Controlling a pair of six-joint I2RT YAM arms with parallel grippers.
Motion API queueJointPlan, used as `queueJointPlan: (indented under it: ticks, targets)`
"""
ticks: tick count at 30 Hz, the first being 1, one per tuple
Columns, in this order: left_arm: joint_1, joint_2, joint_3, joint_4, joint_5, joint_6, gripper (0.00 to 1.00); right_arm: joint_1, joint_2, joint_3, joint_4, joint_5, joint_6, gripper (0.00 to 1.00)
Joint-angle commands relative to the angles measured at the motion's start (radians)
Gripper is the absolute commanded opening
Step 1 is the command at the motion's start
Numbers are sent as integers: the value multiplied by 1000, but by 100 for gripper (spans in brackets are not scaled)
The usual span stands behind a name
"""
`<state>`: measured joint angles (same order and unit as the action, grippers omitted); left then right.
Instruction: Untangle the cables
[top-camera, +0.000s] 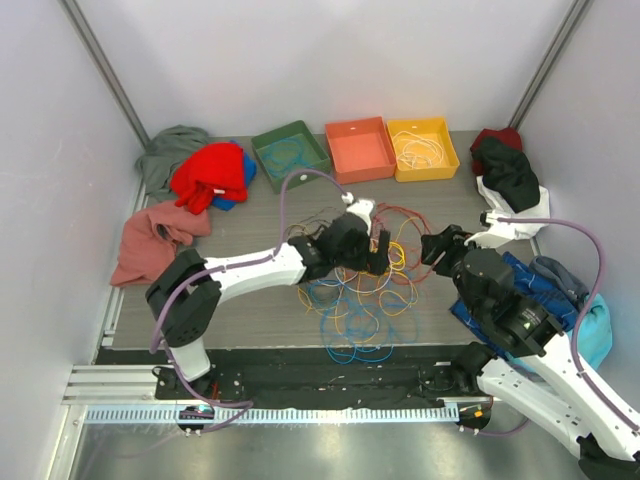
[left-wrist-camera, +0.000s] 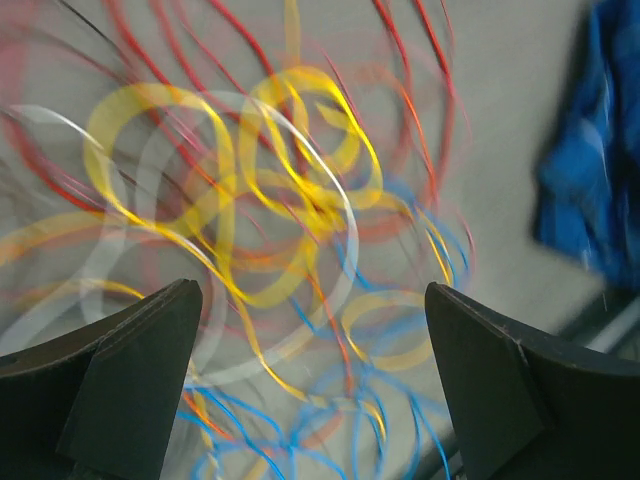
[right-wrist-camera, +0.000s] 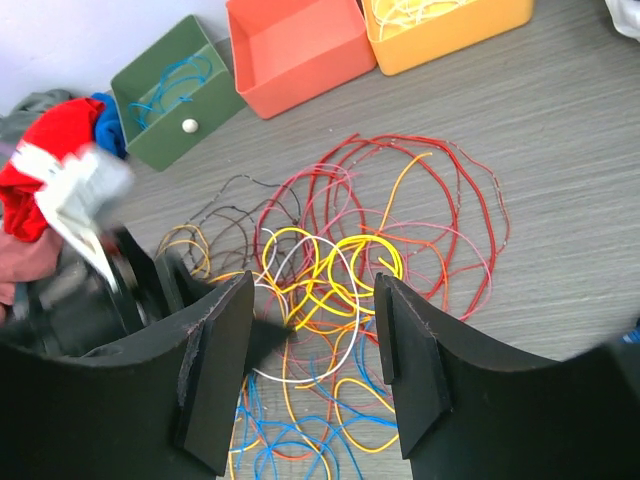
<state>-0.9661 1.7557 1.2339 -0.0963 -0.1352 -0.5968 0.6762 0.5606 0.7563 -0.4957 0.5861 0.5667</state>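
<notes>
The cables (top-camera: 362, 288) lie in a loose tangle of yellow, red, orange, blue, white and brown loops on the table's middle. They also show in the right wrist view (right-wrist-camera: 345, 265) and, blurred, in the left wrist view (left-wrist-camera: 290, 200). My left gripper (top-camera: 380, 252) hovers over the tangle's upper part, open, with nothing between its jaws (left-wrist-camera: 312, 400). My right gripper (top-camera: 436, 248) is just right of the tangle, open and empty (right-wrist-camera: 312, 350), looking down on the yellow loops. The left gripper's dark fingertip (right-wrist-camera: 265, 335) shows in the right wrist view, at the yellow and white loops.
A green bin (top-camera: 290, 152) with blue cable, an orange bin (top-camera: 360, 148) and a yellow bin (top-camera: 423, 147) with pale cable stand at the back. Red (top-camera: 210, 172), pink (top-camera: 150, 240) and grey clothes lie at the left; blue (top-camera: 540, 280) and black cloths (top-camera: 510, 172) lie at the right.
</notes>
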Motion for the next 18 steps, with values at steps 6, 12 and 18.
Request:
queueJointPlan:
  ticks: [6, 12, 18]
  targets:
    - [-129, 53, 10, -26, 235, 12, 89, -3, -2, -29, 0, 15, 41, 59]
    - [-145, 33, -45, -54, 184, 5, 86, -4, -28, -71, -6, 11, 64, 59]
    - [-145, -100, -142, -100, 94, -11, 86, -4, -19, -80, -6, -5, 78, 59]
